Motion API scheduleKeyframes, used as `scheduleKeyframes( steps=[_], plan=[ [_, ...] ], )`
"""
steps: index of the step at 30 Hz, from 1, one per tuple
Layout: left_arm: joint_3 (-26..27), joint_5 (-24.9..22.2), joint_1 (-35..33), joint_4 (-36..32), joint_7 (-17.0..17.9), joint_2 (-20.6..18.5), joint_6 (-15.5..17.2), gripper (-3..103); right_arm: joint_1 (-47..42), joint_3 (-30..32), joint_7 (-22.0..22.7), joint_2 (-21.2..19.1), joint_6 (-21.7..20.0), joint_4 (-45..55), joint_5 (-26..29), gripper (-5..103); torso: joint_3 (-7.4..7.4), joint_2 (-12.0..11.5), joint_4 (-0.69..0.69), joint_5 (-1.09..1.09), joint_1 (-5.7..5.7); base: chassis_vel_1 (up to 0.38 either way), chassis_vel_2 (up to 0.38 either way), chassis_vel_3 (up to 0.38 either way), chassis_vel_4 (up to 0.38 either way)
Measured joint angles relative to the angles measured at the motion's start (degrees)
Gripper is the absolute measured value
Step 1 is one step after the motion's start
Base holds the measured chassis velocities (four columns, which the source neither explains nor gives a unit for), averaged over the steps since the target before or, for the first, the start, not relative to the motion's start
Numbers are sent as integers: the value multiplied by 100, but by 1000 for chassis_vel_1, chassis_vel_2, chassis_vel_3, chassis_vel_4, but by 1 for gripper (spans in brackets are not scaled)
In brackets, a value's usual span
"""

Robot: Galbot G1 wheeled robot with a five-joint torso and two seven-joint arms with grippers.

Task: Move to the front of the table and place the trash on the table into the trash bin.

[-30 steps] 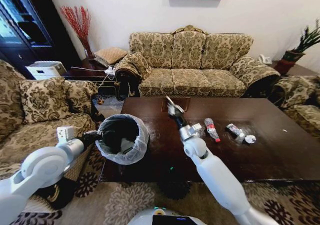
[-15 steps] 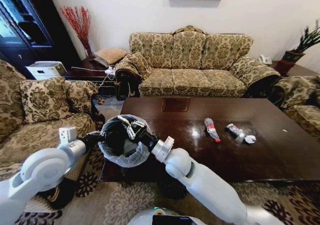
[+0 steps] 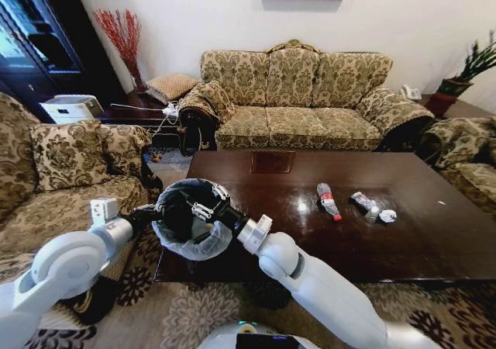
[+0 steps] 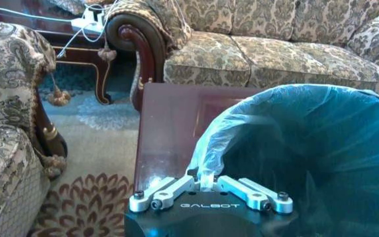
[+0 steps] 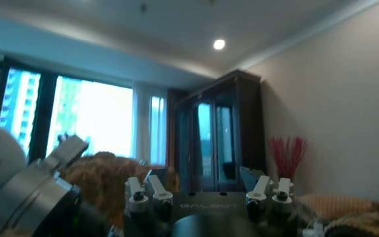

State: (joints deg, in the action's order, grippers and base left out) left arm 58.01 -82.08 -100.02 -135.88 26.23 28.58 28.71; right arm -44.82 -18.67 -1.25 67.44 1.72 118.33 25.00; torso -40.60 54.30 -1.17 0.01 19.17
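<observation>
At the lower left of the head view we see the left gripper (image 3: 147, 212) pinching the rim of the trash bin (image 3: 203, 240), jaws pressed onto the liner at the tabletop's (image 3: 418, 244) left end. The right gripper (image 3: 203, 202) hangs over the bin's mouth, left of centre; its jaws look spread and hold nothing we can make out. On the tabletop, right of centre, lie the plastic bottle (image 3: 327, 200), a silvery wrapper (image 3: 362, 202) and crumpled white paper (image 3: 387, 216), close together, well apart from the bin.
</observation>
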Motion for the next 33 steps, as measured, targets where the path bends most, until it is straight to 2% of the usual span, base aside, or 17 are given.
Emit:
scheduleKeyframes(
  steps=[1, 3, 4, 5, 6, 8, 9, 10, 13, 18, 20, 24, 33],
  plan=[
    [0, 3, -1, 0, 0, 11, 1, 0, -47, 88, 34, 1, 79, 26, 25, 77, 0, 0, 0, 0, 0, 0, 0, 0, 0],
    [19, 28, -27, 1, -1, 68, 2, 0, -304, 493, 403, -16, 140, 107, 104, 87, 0, 0, -1, -1, 0, 0, 0, 0, 0],
    [29, 40, -38, 1, 0, 95, 3, 0, -478, 744, 629, -31, 125, 114, 165, 87, 0, 0, -1, 0, 0, 0, 0, 0, 0],
    [29, 40, -38, 1, 0, 95, 3, 0, -478, 744, 629, -31, 125, 114, 165, 87, 0, 0, -1, 0, 0, 0, 0, 0, 0],
    [32, 58, -44, 2, 1, 126, 5, 0, -905, 1426, 1012, -62, -54, 78, 326, 96, 0, 0, -2, 0, 0, 0, 0, 0, 0],
    [15, 68, -41, 2, 0, 141, 5, 0, -1416, 2299, 1196, -86, -316, -49, 565, 99, 0, 0, 0, 0, 0, 0, 0, 0, 0],
    [15, 68, -41, 2, 0, 141, 5, 0, -1416, 2299, 1196, -86, -316, -49, 565, 99, 0, 0, 0, 0, 0, 0, 0, 0, 0],
    [-8, 71, -30, 7, -6, 146, 5, 0, -1848, 2920, 1214, -123, -424, -232, 741, 99, 0, 0, 1, 2, 0, 0, 0, 0, 0],
    [-47, 80, -3, 43, -8, 147, 5, 0, -2385, 3578, 1211, -223, -369, -580, 851, 100, -1, -1, 2, 0, 0, 0, 0, 0, 0],
    [-61, 84, 9, 43, -14, 168, 5, 0, -2554, 3973, 1142, -217, -184, -1109, 846, 100, 0, -1, 1, 0, 0, -15, -6, 25, 22],
    [-58, 108, -10, 8, -14, 227, 5, 0, -2403, 4134, 1134, -155, -92, -1633, 710, 100, 0, -1, 0, 0, -1, -55, -71, 85, 67],
    [-9, 145, -55, -50, -17, 330, 5, 0, -2215, 4231, 1102, -167, -23, -2179, 510, 100, 0, -1, -2, 0, 0, -108, -117, 126, 121],
    [8, 183, -77, -54, -26, 373, 5, 0, -2149, 4190, 1083, -251, -8, -2759, 496, 100, -1, -1, 1, 2, 0, -240, -237, 228, 209]
  ],
)
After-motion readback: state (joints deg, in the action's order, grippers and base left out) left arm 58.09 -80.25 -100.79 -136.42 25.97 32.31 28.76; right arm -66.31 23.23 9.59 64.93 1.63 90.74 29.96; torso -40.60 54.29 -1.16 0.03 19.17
